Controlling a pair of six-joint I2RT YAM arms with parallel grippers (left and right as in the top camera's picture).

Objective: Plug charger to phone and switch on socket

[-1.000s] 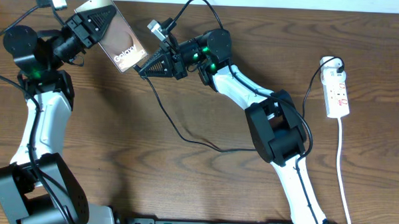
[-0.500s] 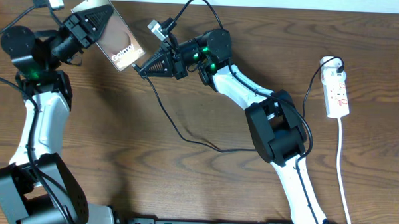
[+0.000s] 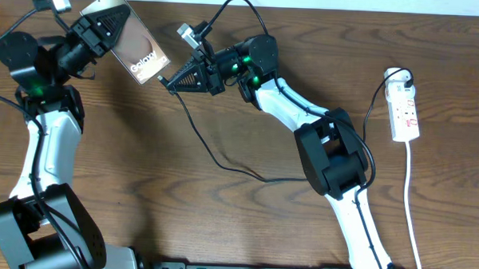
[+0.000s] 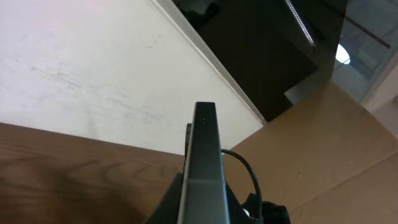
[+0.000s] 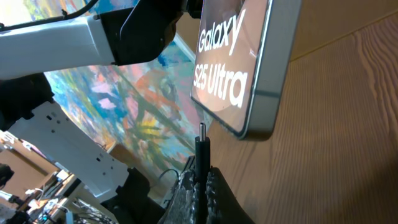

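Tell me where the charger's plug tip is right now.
Right wrist view: the charger's plug tip stands up from the right gripper, just under the phone's bottom edge and not yet in it; overhead, that is the table's upper left.

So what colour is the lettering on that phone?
White, on the phone; clearest in the right wrist view.

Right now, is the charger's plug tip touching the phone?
Apart. The right wrist view shows the charger's plug tip sitting just below the bottom edge of the phone, with a sliver of background between them.
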